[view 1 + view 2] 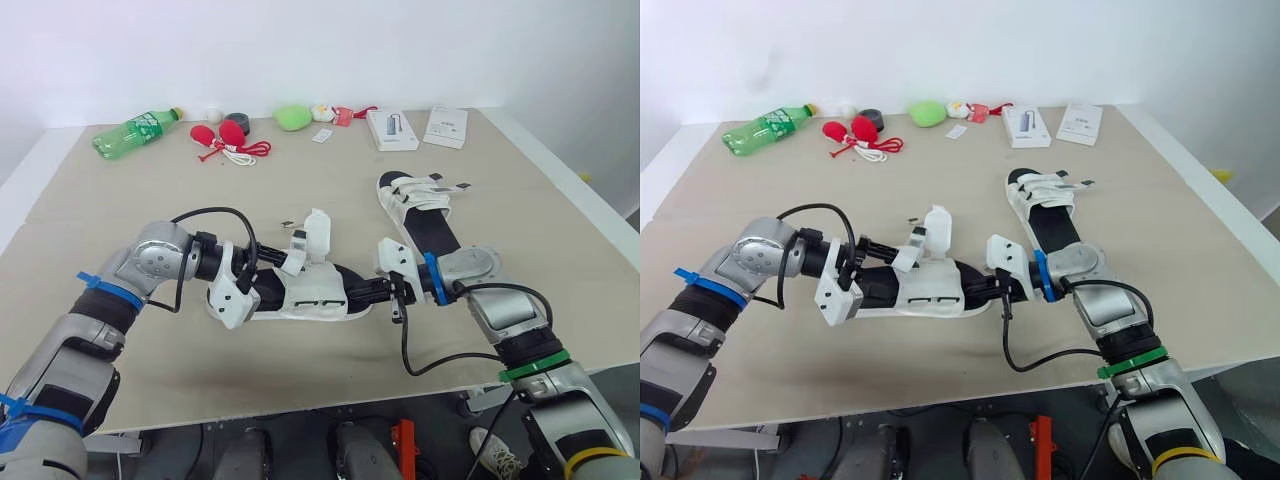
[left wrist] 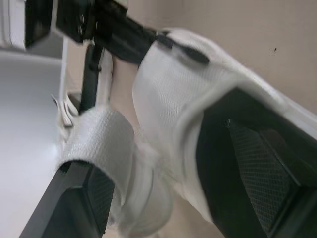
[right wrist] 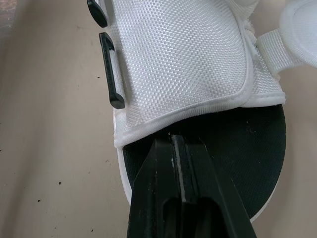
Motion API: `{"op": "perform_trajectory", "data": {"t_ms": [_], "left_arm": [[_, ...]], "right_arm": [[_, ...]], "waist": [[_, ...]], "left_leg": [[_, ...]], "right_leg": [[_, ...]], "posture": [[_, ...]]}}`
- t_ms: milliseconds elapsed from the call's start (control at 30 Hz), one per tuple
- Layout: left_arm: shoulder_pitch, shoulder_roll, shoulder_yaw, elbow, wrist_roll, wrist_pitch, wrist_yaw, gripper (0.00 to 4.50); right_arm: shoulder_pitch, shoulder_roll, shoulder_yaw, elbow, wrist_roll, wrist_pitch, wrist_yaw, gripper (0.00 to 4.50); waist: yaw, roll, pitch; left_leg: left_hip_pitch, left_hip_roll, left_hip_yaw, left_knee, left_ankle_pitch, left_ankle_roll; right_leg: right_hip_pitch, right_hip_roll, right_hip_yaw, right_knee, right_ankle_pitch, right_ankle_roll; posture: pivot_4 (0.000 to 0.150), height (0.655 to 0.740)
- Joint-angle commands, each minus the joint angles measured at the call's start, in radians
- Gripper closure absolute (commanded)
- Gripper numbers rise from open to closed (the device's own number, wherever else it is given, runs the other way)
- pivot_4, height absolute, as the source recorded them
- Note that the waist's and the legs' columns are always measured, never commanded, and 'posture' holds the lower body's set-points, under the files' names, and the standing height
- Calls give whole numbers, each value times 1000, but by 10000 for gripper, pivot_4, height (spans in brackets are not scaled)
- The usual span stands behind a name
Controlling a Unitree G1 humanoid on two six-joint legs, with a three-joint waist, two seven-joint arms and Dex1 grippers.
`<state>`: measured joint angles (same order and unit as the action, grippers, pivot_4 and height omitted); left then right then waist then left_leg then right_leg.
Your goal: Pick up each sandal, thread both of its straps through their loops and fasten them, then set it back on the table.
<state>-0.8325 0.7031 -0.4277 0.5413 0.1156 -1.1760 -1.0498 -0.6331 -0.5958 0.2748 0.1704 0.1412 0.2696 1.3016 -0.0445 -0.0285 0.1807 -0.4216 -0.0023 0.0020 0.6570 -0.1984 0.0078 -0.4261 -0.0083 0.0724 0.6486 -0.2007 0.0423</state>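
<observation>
Currently the step in hand looks like strap threading on the near sandal (image 1: 315,300), 1 of 2. It sits mid-table (image 1: 150,200) between both arms, 1 end toward each.

Right gripper (image 1: 358,292): fingers pressed together, tip on the black footbed right at the edge of the white front flap (image 3: 183,59). Cannot tell if that edge is pinched. 2 black loops (image 3: 111,74) run along the flap's side, and both look empty.

Left gripper (image 1: 278,262) is at the other end, beside a strap (image 1: 317,235) that stands up unfastened. It is spread, not clamped.

The second sandal (image 1: 425,205) lies flat further back on the right, well apart, not held.

Judgement: early, 0 straps fastened on the near one. The next move calls for the right arm to steady its end while the left steers the strap tip into a loop. Narrow slot plus floppy webbing, so alignment is the hard part.
</observation>
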Motion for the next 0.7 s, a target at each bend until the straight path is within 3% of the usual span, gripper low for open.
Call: {"op": "perform_trajectory", "data": {"t_ms": [33,700], "left_arm": [[28,26,-2,-96,-49,11,13,10319],[104,85,-1,-196,-128,143,-29,10319]], "right_arm": [[-8,-3,1,1,-4,-15,3,45000],[-13,-10,2,15,-7,-23,15,45000]], "waist": [[0,0,0],[0,0,0]], "left_leg": [[0,0,0,0,0,0],[0,0,0,0,0,0]], "right_leg": [[0,0,0,0,0,0],[0,0,-1,0,0,0]], "posture": [[1500,7400],[1500,7400]]}}
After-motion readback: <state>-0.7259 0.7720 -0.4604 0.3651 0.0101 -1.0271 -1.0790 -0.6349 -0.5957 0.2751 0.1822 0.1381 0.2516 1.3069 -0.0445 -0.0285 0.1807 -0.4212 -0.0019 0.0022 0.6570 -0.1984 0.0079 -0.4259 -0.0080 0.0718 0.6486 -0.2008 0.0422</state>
